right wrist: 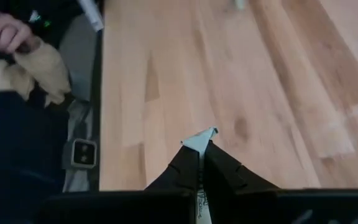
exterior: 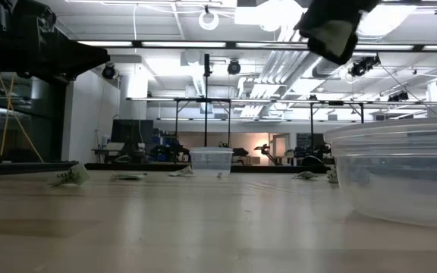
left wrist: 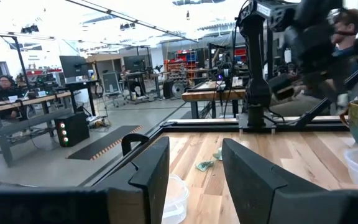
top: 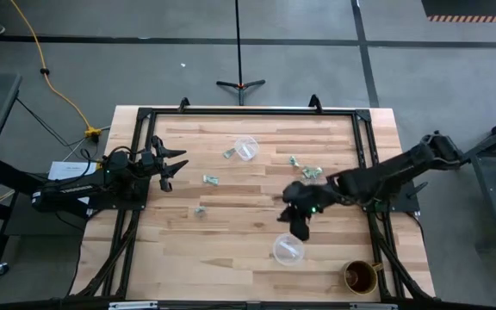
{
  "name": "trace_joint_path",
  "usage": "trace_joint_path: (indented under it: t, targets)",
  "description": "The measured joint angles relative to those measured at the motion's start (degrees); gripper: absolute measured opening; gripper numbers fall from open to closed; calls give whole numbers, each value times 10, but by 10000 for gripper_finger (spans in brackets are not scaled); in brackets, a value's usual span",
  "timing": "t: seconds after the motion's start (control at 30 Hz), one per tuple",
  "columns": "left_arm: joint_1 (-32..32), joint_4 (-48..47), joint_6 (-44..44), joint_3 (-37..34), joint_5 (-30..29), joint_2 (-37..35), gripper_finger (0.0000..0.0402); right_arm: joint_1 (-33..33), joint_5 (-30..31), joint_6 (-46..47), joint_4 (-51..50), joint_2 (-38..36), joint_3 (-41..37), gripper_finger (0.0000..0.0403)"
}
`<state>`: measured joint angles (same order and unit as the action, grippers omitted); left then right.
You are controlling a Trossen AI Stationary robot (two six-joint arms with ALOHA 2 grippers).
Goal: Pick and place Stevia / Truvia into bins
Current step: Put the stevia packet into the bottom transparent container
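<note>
right hand (top: 300,226): over mid-right tabletop (top: 231,250), just above/beside the near cup (top: 288,251); fingers pinched tight on one pale sachet (right wrist: 202,138), corner pokes past the tips
left hand (top: 169,165): waits at left edge of tabletop, fingers (left wrist: 151,176) spread apart, nothing btw them
sachets: rest are loose on the wood – one by the far cup (top: 245,148), one at (top: 211,179), one at (top: 200,209), small cluster at (top: 306,168)
bins: far cup near back rail, near cup twd front right; can't tell if either has anything in it
mug (top: 361,276): front right corner, not a bin
risk 1: sachet held across its body – may slip or flutter off before it's over the cup
risk 2: hand isn't squarely over the rim yet (judgement) – release now prob lands on wood
risk 3: cup is light, a low approach could knock or tip it
high view only: full layout, hand vs cup offset
right wrist only: proof of the grip; also a person's hand beyond the tabletop edge
low view only: near cup looms large, hand well above the surface
</note>
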<state>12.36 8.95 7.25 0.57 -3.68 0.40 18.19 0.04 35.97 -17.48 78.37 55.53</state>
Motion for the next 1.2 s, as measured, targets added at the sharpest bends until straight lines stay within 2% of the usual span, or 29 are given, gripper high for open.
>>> trace_joint_path:
  t: [0.13,0.23,0.47,0.6,0.93,1.07,1.2]
  targets:
    - [0,0,0,0,0,0,182,47,50,21,-14,18,-1,11]
    - [0,0,0,0,0,0,182,67,50,45,-12,51,-2,12]
    - [0,0,0,0,0,0,182,84,-54,127,-6,117,-2,4]
    - [0,1,0,0,0,0,182,86,-94,162,-8,139,-2,23]
    - [0,0,-1,0,0,0,182,39,-62,274,-19,137,-2,122]
    - [0,0,-1,0,0,0,182,0,-52,347,-31,134,-2,134]
    - [0,-1,-1,0,0,0,182,-39,-100,338,-31,135,-2,135]
